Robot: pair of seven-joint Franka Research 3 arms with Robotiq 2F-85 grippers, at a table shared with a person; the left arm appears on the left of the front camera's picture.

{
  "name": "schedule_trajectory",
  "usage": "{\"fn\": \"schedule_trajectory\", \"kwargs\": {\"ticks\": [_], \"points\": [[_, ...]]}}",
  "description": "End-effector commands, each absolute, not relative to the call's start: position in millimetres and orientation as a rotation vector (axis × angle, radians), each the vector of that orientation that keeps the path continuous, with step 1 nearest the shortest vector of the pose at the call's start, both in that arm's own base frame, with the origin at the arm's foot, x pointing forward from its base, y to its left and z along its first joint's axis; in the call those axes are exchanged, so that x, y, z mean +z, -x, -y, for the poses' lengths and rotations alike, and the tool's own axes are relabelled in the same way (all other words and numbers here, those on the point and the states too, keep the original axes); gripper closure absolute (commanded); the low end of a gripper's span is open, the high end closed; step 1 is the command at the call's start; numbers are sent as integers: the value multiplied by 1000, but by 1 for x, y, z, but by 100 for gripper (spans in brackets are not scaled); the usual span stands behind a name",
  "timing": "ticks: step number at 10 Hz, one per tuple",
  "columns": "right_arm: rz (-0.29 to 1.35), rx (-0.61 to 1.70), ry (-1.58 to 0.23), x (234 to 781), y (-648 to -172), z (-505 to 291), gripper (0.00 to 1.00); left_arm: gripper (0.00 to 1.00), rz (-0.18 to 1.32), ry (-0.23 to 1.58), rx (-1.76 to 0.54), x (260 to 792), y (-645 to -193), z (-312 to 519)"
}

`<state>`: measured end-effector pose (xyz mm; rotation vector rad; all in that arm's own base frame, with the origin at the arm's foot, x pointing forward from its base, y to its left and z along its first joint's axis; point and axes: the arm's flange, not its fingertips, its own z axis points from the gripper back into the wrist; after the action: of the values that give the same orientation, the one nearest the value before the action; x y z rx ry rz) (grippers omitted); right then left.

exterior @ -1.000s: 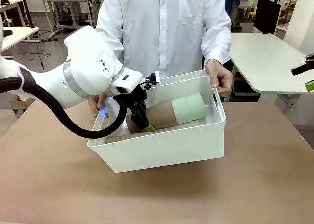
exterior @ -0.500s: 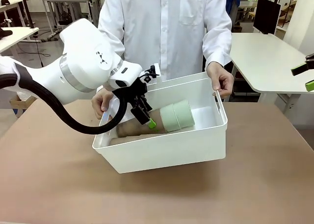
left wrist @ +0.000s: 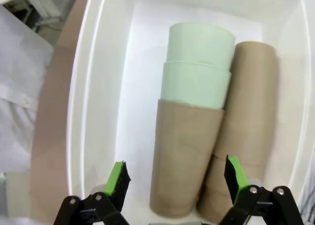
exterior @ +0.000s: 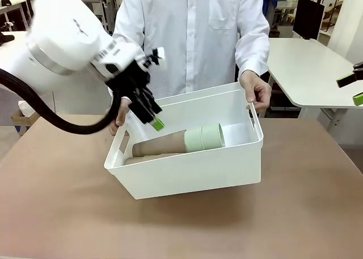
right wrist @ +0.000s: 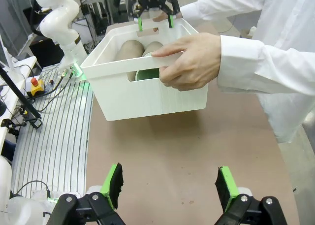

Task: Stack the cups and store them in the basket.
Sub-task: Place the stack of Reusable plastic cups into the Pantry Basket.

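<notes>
left wrist view: plain unlabelled cups

Person's hand on basket rim

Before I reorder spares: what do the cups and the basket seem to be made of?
Cups: probably matte plastic or a fibre composite; their tan and mint walls look dull, even, glare-free. Basket: likely moulded plastic, smooth white, slightly glossy, with a rounded rim and slot handles.

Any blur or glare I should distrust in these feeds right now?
Front view: the left arm's white housing is motion-smeared, its gripper soft, while the white plastic basket is crisp. Left wrist view: basket floor is washed out bright; the stacked tan and mint cups stay readable. Right wrist view: sharp, wide-angle bowing at edges.
</notes>
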<state>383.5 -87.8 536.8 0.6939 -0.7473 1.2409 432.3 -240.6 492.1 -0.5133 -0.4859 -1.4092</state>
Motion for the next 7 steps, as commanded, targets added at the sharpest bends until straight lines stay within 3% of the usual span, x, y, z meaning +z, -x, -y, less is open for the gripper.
{"fn": "schedule_trajectory", "kwargs": {"ticks": [1, 5, 7], "points": [[758, 1222, -710, 542, -384, 87, 0, 0, 533, 579, -1426, 528, -435, 193], [758, 1222, -710, 542, -384, 87, 0, 0, 685, 675, -1363, 598, -434, 52], [758, 1222, -710, 542, -384, 87, 0, 0, 775, 717, -1335, 605, -428, -5]]}}
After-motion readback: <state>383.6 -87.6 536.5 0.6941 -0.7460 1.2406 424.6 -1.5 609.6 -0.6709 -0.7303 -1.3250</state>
